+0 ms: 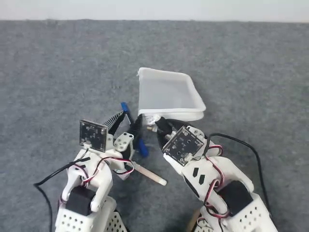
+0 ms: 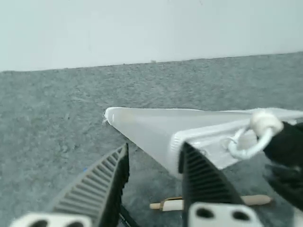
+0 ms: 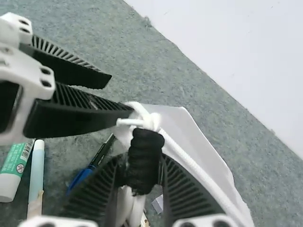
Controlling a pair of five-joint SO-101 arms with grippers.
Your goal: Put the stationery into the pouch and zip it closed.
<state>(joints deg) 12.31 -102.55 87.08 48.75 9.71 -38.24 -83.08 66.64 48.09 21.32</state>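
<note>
Right gripper (image 3: 141,166) pinches zipper pull (image 3: 144,142) (wrist view adds a glue stick (image 3: 14,172))

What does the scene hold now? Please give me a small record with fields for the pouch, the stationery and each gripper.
surface: grey table cover
pouch: white, translucent, just beyond both grippers
stationery outside the pouch: blue pen, pale pen, glue stick, all on the cover by the left arm
left gripper: open, at the pouch's near edge
right gripper: shut on the black pull, which has a white cord knotted to it
zip: cannot tell if open or closed
</note>
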